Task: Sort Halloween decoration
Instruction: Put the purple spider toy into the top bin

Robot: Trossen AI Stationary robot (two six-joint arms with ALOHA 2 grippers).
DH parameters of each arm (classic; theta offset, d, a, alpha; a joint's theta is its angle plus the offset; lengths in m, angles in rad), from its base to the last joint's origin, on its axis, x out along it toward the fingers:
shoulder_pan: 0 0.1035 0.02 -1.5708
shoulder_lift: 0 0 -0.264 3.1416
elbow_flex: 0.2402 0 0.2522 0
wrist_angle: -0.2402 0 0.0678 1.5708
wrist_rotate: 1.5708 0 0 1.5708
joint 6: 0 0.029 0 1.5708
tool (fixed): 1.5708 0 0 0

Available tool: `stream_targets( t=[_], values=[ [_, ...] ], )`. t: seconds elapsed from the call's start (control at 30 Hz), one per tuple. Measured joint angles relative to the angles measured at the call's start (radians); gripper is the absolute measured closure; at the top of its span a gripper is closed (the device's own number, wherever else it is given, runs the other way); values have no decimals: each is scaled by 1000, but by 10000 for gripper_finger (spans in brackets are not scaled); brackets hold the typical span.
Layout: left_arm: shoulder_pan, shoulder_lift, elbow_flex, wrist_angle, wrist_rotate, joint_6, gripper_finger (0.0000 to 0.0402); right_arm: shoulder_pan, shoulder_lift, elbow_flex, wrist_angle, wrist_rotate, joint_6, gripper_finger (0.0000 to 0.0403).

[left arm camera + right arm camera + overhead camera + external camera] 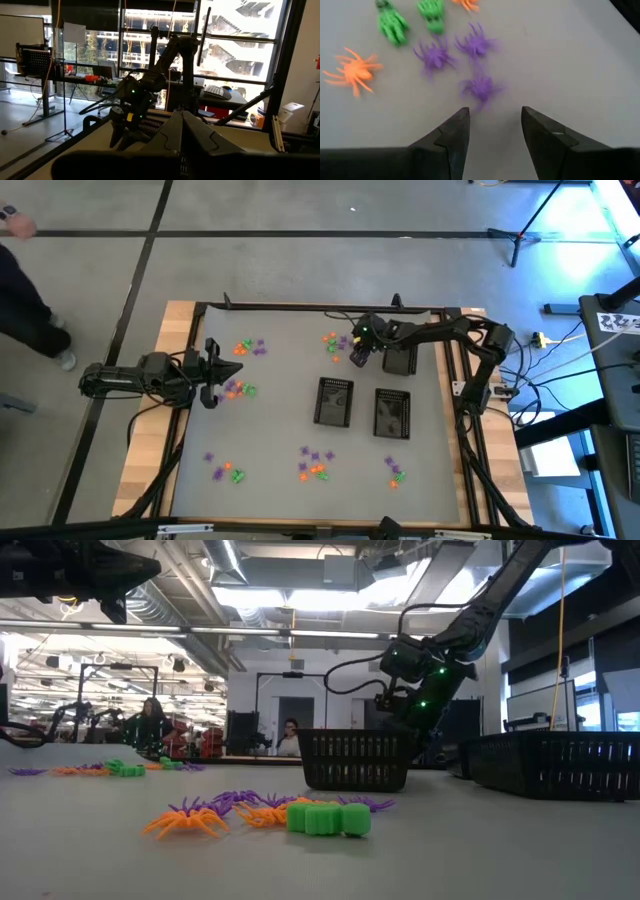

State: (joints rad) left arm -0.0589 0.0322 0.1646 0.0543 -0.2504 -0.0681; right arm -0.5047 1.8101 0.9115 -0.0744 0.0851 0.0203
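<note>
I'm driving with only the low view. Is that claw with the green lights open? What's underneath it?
Observer: Yes, the right claw is open, with a purple spider on the table just past its fingertips.
Operator: Any other toys there?
Observer: Two more purple spiders, some orange spiders and two green trinkets.
Operator: Where's my other claw?
Observer: The left claw is shut, over the table's left side, far from the three black baskets.

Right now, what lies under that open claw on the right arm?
Under the open right gripper: bare table and a purple spider just ahead. The spot beneath its fingers is in view.
</note>
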Motion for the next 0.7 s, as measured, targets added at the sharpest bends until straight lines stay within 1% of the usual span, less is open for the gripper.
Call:
stream_targets(
  t=[0.1,0.2,0.33,0.5,0.53,0.7],
  values=[
    [0,0,0,0,1,0,401,0,4,1,7,9,-2,238],
    [0,0,0,-1,1,0,401,1,4,1,6,8,-3,266],
    [0,0,0,0,1,0,401,0,5,5,4,9,-8,315],
    [0,0,0,-1,1,0,401,0,4,5,6,10,-29,385],
    [0,0,0,0,1,0,401,0,5,5,6,14,-34,394],
    [0,0,0,0,1,0,401,1,2,8,3,58,-52,399]
  ],
)
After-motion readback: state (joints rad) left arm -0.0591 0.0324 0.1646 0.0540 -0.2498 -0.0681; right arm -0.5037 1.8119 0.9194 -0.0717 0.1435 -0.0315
